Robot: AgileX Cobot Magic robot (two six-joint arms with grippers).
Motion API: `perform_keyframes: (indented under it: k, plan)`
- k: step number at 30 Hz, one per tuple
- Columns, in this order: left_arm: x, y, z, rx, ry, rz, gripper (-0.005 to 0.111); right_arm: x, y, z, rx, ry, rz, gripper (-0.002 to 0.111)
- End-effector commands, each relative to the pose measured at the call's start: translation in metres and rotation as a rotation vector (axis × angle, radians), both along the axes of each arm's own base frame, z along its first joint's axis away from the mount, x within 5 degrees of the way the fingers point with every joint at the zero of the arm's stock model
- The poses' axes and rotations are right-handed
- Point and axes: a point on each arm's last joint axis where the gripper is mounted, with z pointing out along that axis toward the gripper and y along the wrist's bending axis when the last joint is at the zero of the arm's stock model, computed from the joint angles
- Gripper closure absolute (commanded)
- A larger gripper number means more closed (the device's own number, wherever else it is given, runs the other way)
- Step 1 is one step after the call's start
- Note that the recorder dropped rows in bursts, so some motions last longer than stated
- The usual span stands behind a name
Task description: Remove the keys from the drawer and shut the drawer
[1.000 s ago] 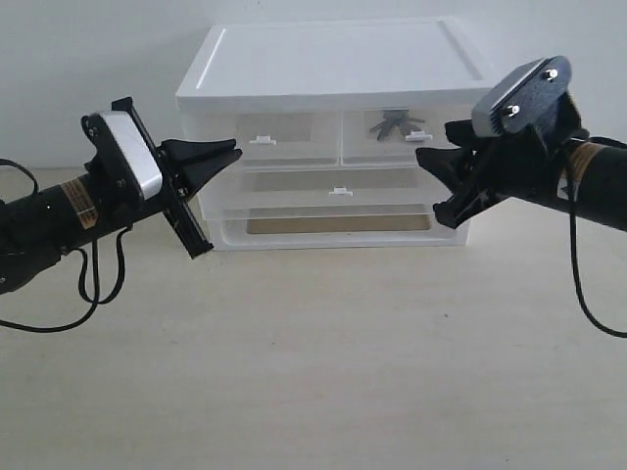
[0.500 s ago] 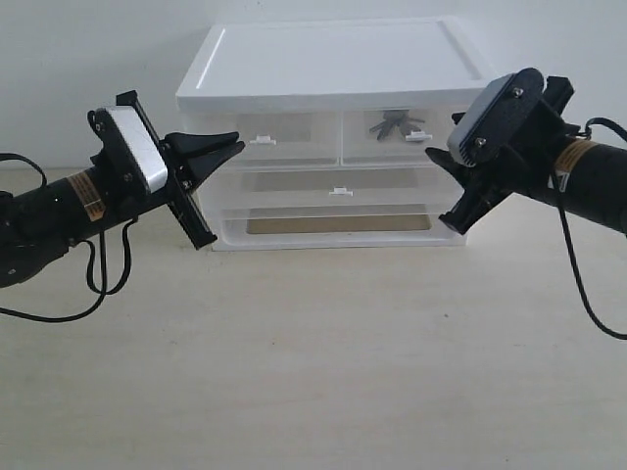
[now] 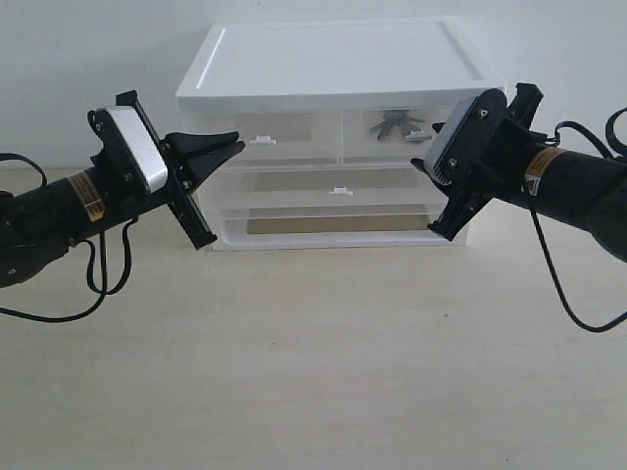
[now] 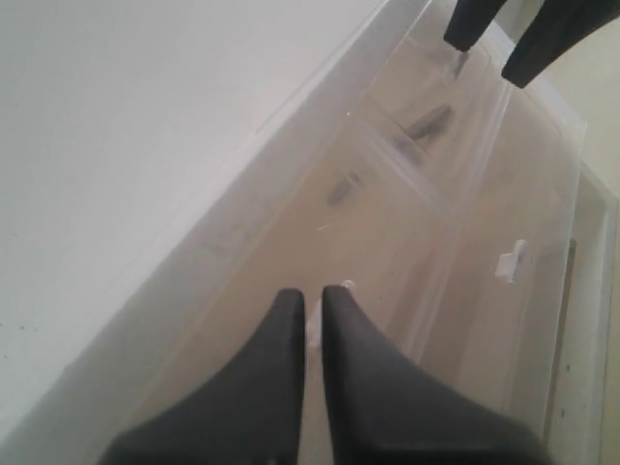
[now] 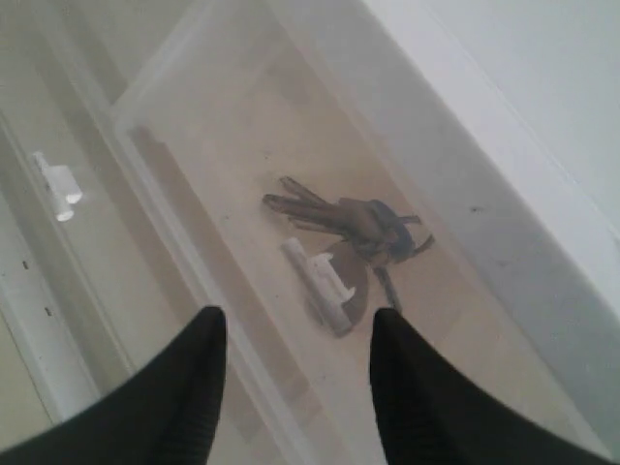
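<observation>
In the exterior view the left gripper (image 3: 233, 146) hangs beside the drawer unit (image 3: 333, 59). The right gripper (image 3: 428, 196) faces the drawer (image 3: 397, 149), and the keys (image 3: 392, 122) lie inside it. In the left wrist view its fingers (image 4: 281, 368) are pressed nearly together. In the right wrist view the fingers (image 5: 184, 387) are spread wide, flanking the white tab handle (image 5: 325, 281).

1. The keys (image 5: 358, 225) are shut in behind the closed clear front of the drawer (image 3: 392, 149), under the unit's white top (image 3: 333, 59);
2. the drawer's white tab handle (image 5: 325, 281) is faced, unblocked, by the spread fingers of the right gripper (image 5: 297, 320);
3. bare table (image 3: 313, 372) is found between the arms, in front of the unit.
</observation>
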Motion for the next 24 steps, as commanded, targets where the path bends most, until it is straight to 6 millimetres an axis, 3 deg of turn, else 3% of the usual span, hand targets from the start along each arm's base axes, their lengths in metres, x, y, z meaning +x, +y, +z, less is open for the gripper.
perform_keyframes:
  k: [1,16,18,21,24]
  plan:
    - [0.002,-0.004,0.005,-0.015,-0.024,-0.006,0.102,0.005,0.000,-0.001,0.004,-0.006,-0.007,0.065]
    - [0.013,-0.003,0.005,0.041,-0.004,0.038,0.102,0.011,-0.005,0.009,0.165,-0.030,-0.104,0.066]
    - [0.013,-0.003,0.005,0.041,-0.004,0.038,0.102,0.012,-0.007,0.007,0.176,-0.016,-0.125,0.078]
    - [0.013,-0.003,0.005,0.041,-0.004,0.038,0.102,0.013,-0.007,0.001,0.181,0.001,-0.137,0.107]
    - [0.013,-0.003,0.005,0.041,-0.004,0.038,0.102,0.013,-0.007,0.000,0.176,0.009,-0.140,0.108]
